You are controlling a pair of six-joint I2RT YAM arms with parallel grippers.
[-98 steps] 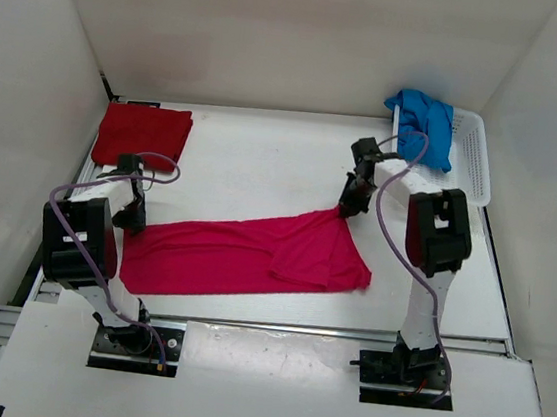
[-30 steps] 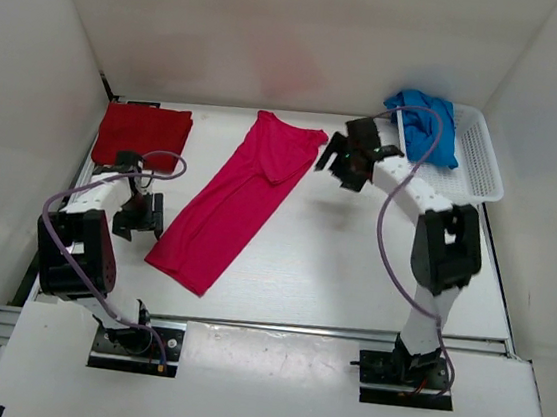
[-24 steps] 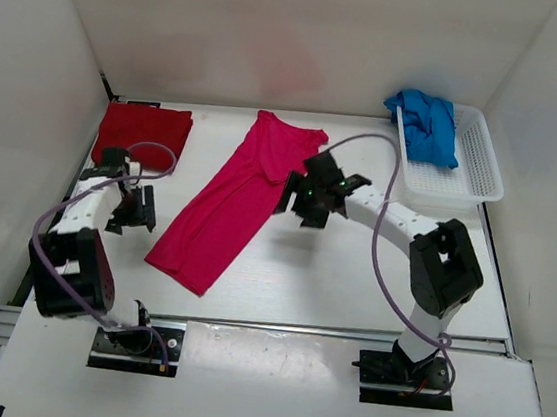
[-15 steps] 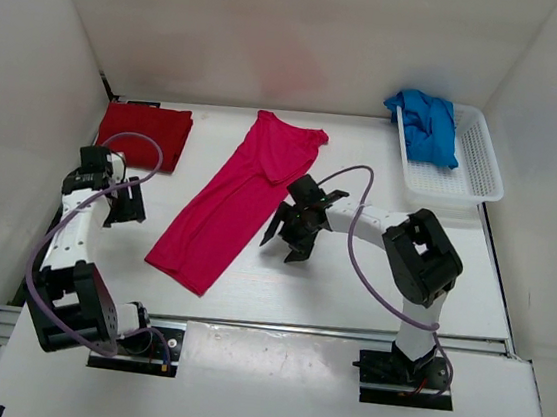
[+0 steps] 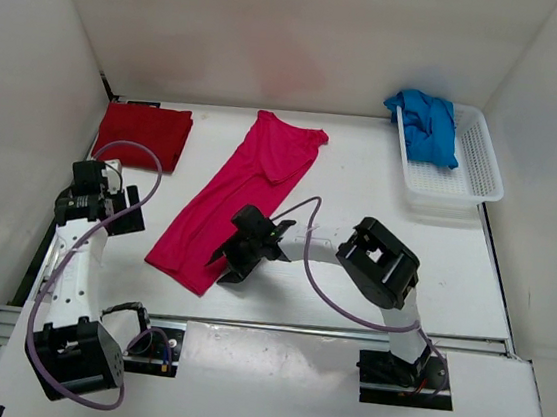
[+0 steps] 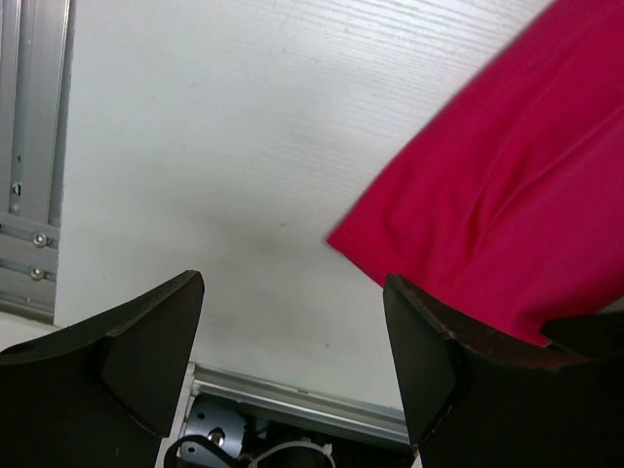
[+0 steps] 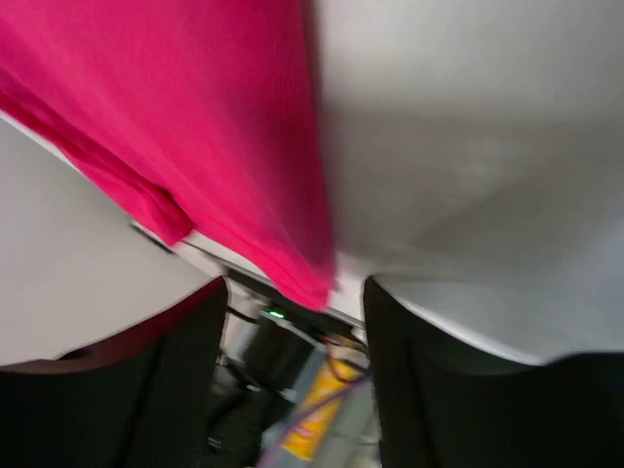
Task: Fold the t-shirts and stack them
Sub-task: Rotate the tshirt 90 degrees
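Where right gripper (image 5: 221,268) covers pink shirt (image 5: 246,180), grip unclear; basket (image 5: 487,160) far.

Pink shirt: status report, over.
Left end effector open, off the cloth. Right end effector open at pink shirt near corner. Nothing in the way.
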